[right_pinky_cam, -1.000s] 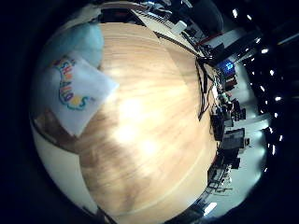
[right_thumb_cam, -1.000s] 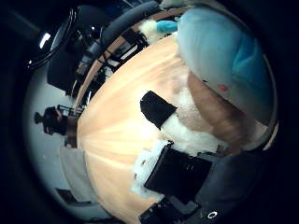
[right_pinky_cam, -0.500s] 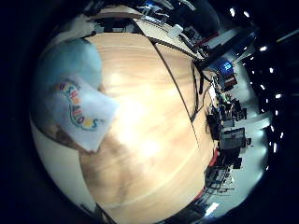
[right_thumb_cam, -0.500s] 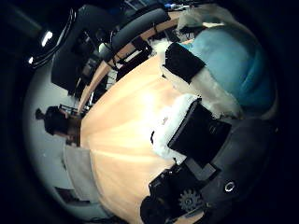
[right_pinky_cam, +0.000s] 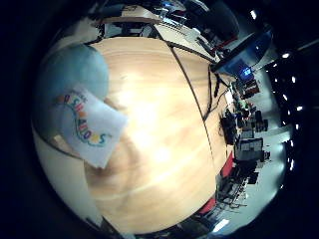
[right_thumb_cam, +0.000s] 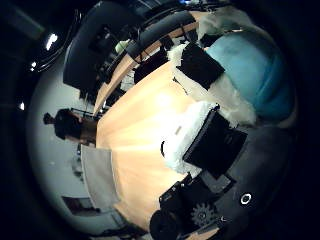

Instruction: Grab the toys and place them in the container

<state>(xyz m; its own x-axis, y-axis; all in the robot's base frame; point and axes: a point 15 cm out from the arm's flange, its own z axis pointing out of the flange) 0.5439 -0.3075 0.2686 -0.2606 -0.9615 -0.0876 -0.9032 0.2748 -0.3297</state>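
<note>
desk (right_pinky_cam: pixel 164 149): light wood, mostly bare
toy (right_thumb_cam: pixel 255 75): blue plush with printed white tag (right_pinky_cam: pixel 89 129), close against palm
hand (right_thumb_cam: pixel 210 145): fingers curled round toy
room: dim, chairs (right_thumb_cam: pixel 155 30) and monitors (right_pinky_cam: pixel 244 72) beyond desk

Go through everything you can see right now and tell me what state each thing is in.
blue plush toy: close against the palm, robot hand fingers curled round it
white tag: attached to the toy, hanging free over the table
wooden table: bare where visible
</note>
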